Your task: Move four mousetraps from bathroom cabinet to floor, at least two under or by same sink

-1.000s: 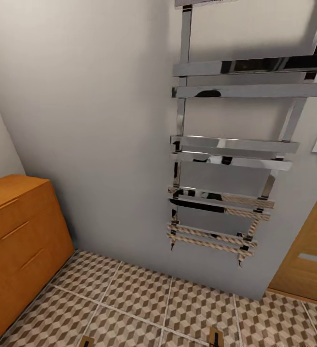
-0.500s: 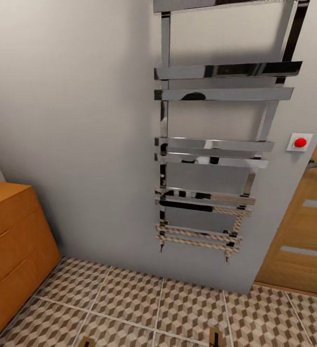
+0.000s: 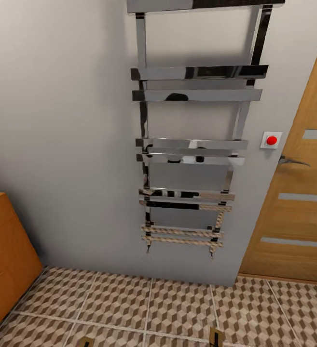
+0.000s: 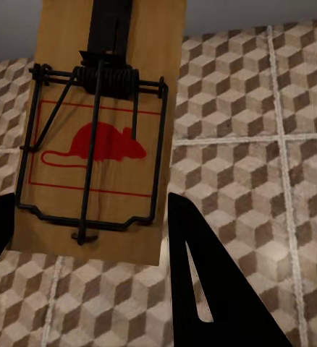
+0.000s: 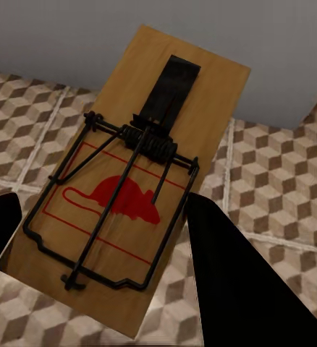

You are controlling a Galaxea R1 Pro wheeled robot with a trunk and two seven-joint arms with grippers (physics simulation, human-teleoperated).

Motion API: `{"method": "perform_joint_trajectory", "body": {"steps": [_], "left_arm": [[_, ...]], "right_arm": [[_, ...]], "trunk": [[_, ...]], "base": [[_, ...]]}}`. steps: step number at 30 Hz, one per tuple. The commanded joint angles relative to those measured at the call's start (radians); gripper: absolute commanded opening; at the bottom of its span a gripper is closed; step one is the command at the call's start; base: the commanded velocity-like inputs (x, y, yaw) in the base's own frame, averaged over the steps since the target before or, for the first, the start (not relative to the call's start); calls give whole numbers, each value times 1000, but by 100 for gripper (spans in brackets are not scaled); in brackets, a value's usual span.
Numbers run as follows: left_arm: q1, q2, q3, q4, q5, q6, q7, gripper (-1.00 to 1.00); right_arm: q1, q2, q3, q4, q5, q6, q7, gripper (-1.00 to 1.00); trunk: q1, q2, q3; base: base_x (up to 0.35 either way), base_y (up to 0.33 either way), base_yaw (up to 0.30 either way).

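A mousetrap, a brown board with a dark spring and a red mouse mark, sits between the fingers of my left gripper, which is shut on it above the bathroom floor. My right gripper is shut on a second mousetrap over the same cube-pattern tiles. In the head view the tips of both mousetraps peek in at the lower edge. A corner of the orange-brown cabinet stands at the left. The sink is out of view.
A chrome towel rail hangs on the grey wall ahead. To its right are a red button on a white plate and a wooden door with a lever handle. Tiled floor runs along the wall.
The whole head view has swung to the right: the cabinet has slid toward the left edge and more of the door shows. Both mousetrap tips keep their place at the lower edge.
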Motion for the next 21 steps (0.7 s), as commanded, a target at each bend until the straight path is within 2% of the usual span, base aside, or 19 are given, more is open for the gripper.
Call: {"method": "perform_joint_trajectory", "body": {"steps": [1, 21], "left_arm": [[0, 1, -9, -3, -2, 1, 14, -100], [0, 1, -9, -3, -2, 1, 14, -100]], "right_arm": [[-1, 0, 2, 1, 6, -2, -2, -100], [-1, -1, 2, 1, 6, -1, -1, -100]], "trunk": [[0, -1, -1], [0, -1, -1]], "base": [[0, 0, -251], [0, 0, -270]]}}
